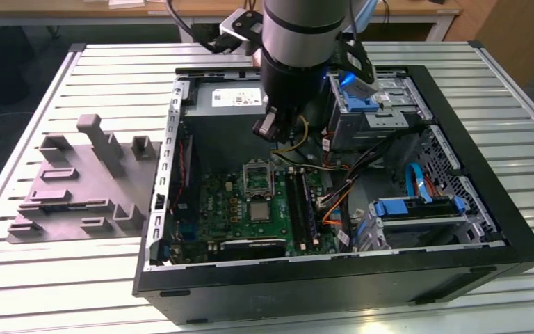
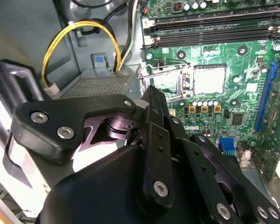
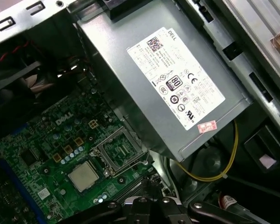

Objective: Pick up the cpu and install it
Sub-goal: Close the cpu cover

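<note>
The cpu [image 1: 261, 211] is a small silvery square lying flat on the green motherboard [image 1: 225, 209] inside the open computer case. Beside it stands the socket's metal frame [image 1: 258, 177], flipped open. Both wrist views show the cpu [image 2: 209, 78] [image 3: 82, 176] next to the open frame [image 3: 119, 151]. My gripper [image 1: 265, 131] hangs above the board, over the frame's far side and close to the power supply [image 1: 234, 97]. Its fingers [image 3: 151, 198] are shut, with nothing seen between them.
The black case [image 1: 489, 229] lies open on a slatted metal table [image 1: 527, 125]. A grey plastic tray [image 1: 72, 188] with raised blocks sits at the exterior view's left. Drive cages with blue clips [image 1: 416, 209], loose cables and a yellow wire loop [image 2: 79, 28] crowd the case.
</note>
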Robot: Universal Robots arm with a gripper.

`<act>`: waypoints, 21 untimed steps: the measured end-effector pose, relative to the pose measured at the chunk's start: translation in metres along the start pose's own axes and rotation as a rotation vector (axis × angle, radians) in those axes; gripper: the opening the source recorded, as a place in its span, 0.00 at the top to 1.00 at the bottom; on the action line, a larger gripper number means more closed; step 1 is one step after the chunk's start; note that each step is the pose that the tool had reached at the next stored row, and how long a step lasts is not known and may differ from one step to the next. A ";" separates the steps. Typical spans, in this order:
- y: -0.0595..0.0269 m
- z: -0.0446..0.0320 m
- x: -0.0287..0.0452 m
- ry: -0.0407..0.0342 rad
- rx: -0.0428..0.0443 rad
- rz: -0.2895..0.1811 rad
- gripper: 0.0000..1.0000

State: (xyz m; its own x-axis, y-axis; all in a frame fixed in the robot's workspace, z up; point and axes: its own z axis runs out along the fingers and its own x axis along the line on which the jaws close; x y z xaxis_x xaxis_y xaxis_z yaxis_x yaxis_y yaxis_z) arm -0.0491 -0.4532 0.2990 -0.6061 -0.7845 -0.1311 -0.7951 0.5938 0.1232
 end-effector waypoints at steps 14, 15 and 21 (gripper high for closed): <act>-0.0158 0.0195 -0.0029 -0.0321 -0.0243 -0.001 0.89; -0.0165 0.0212 -0.0029 -0.0319 -0.0243 -0.001 0.89; -0.0205 0.0306 -0.0038 -0.0207 -0.0248 -0.036 0.89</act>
State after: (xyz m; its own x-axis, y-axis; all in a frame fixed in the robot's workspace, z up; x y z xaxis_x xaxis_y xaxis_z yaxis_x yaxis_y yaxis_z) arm -0.0312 -0.4569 0.2669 -0.5779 -0.8010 -0.1561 -0.8157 0.5607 0.1425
